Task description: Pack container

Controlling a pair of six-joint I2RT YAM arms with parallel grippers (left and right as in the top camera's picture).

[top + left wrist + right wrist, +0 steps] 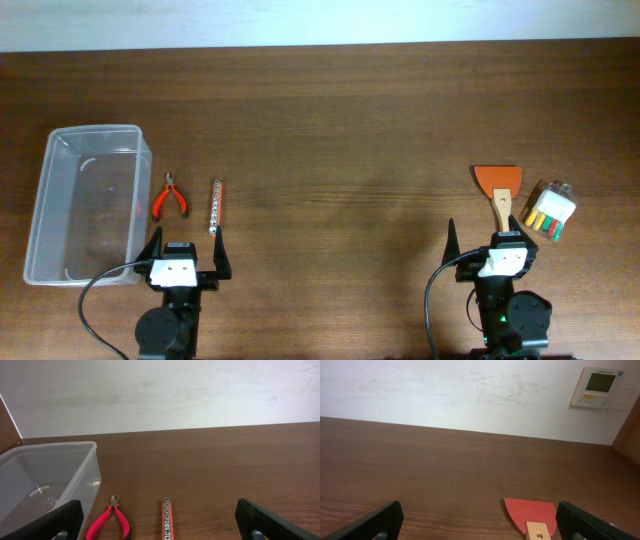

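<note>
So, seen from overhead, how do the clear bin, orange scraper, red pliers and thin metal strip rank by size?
1. container, by far
2. orange scraper
3. red pliers and thin metal strip: about equal length, pliers wider; too close to rank

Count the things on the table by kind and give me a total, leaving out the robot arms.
Clear plastic container: 1
Red-handled pliers: 1
Perforated metal bar: 1
Orange scraper with wooden handle: 1
Clear packet of coloured pieces: 1
Total: 5
</note>
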